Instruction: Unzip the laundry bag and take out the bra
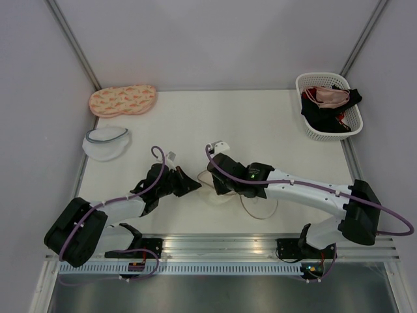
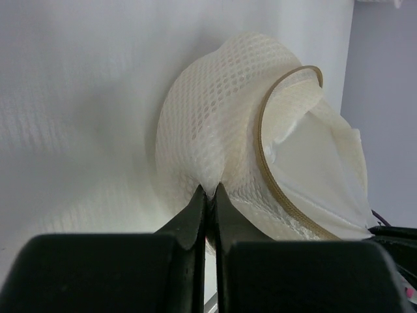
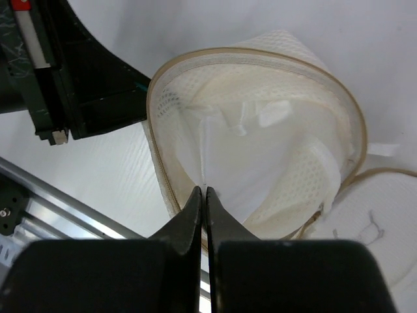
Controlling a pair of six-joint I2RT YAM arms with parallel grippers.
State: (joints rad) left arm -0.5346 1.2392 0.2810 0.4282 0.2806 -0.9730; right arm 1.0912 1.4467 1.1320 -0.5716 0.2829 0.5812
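The cream mesh laundry bag [image 1: 218, 195] lies unzipped between my two grippers, its brown zip rim [image 3: 260, 55] gaping wide. Its flat face [image 3: 371, 228] with the small black symbol hangs aside to the right. My left gripper [image 2: 212, 190] is shut on a pinch of the domed mesh wall [image 2: 208, 117] from outside. Inside the opening shows the white padded bra [image 3: 260, 150], and my right gripper [image 3: 204, 190] is shut on a fold of it just within the rim. From above, the left gripper [image 1: 194, 187] and right gripper [image 1: 214, 186] nearly meet over the bag.
A long peach patterned pouch [image 1: 122, 100] and a white mesh pouch with a grey-blue rim [image 1: 106, 143] lie at the far left. A white basket [image 1: 328, 106] holding pink and black garments stands at the back right. The metal rail [image 1: 221, 244] runs along the near edge.
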